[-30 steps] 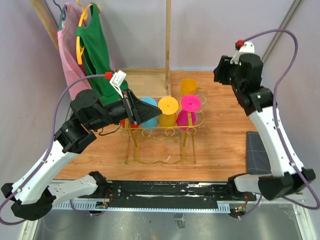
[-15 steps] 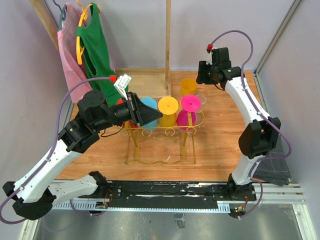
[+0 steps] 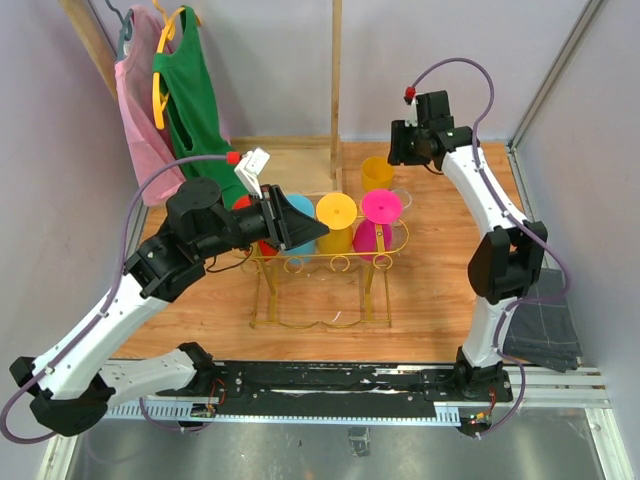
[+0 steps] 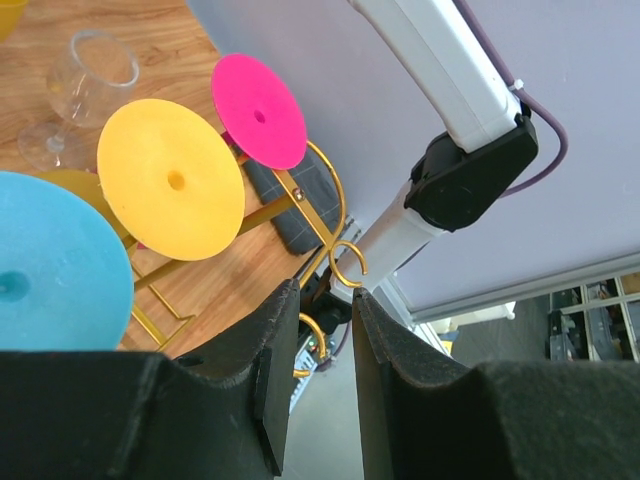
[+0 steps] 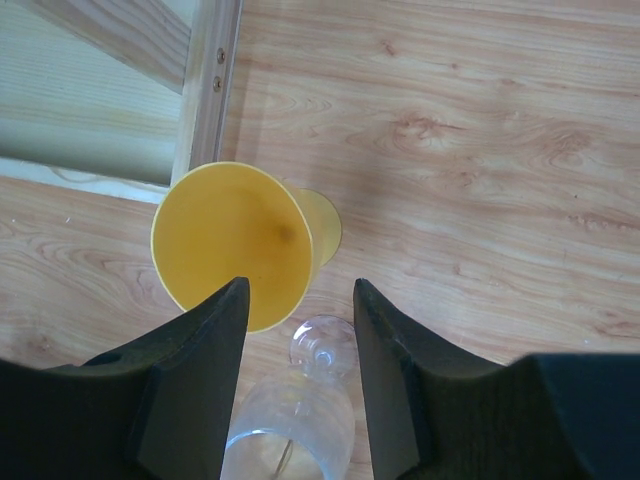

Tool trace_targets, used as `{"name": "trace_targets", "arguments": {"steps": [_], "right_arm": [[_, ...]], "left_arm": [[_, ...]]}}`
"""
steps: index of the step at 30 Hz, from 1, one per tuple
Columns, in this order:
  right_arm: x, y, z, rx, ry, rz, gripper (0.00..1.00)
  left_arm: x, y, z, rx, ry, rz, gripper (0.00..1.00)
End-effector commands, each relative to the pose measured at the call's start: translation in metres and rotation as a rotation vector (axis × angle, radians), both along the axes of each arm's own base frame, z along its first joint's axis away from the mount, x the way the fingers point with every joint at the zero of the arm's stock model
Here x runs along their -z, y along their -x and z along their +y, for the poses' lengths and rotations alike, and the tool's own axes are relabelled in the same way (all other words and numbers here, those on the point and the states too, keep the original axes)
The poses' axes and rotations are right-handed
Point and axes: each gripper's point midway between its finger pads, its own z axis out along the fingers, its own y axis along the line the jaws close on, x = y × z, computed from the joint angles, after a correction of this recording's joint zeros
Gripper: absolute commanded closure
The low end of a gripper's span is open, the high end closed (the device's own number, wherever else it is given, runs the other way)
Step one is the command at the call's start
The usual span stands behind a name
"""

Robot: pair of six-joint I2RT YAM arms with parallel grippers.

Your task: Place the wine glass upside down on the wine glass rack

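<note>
At the middle of the table (image 3: pixel 440 290) stands the wine glass rack (image 3: pixel 320 260), a gold wire frame on thin legs. Four coloured glasses hang in it upside down, feet upward: a red glass, a blue glass (image 3: pixel 296 208), a yellow glass (image 3: pixel 335 210) and a pink glass (image 3: pixel 381 205).

The left hand (image 3: pixel 310 230) hovers over the rack's left end, right by the blue glass. In its wrist view, the fingers (image 4: pixel 275 340) stand a narrow gap apart with nothing between them. A curled gold loop of the rack shows beyond the gap, and the blue foot lies off to one side.

Behind the rack, on the bare wood, the clear wine glass (image 5: pixel 290 430) sits just beside a yellow cup (image 5: pixel 235 245). It is off the rack and appears upright, though that is hard to judge.

The right hand (image 5: pixel 300 290) hangs above these two, its fingers spread and gripping nothing.

At the back left a green garment (image 3: pixel 190 100) and a pink garment (image 3: pixel 135 100) hang on hangers.
</note>
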Motion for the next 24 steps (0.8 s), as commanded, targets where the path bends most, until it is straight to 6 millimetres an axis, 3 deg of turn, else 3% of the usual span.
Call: {"name": "trace_targets", "arguments": {"steps": [1, 13, 21, 24], "right_arm": [[0.002, -0.010, 0.002, -0.015, 0.030, 0.007, 0.54], [0.044, -0.018, 0.010, -0.026, 0.095, 0.089, 0.57], [0.054, -0.019, 0.011, -0.026, 0.111, 0.112, 0.71], [0.058, -0.018, 0.011, -0.027, 0.115, 0.119, 0.82]], "left_arm": [[-0.009, 0.004, 0.005, -0.013, 0.017, -0.030, 0.67], [-0.014, 0.008, 0.016, -0.037, 0.014, -0.071, 0.66], [-0.013, 0.009, 0.018, -0.039, 0.013, -0.072, 0.66], [-0.014, 0.009, 0.020, -0.048, 0.016, -0.075, 0.66]]}}
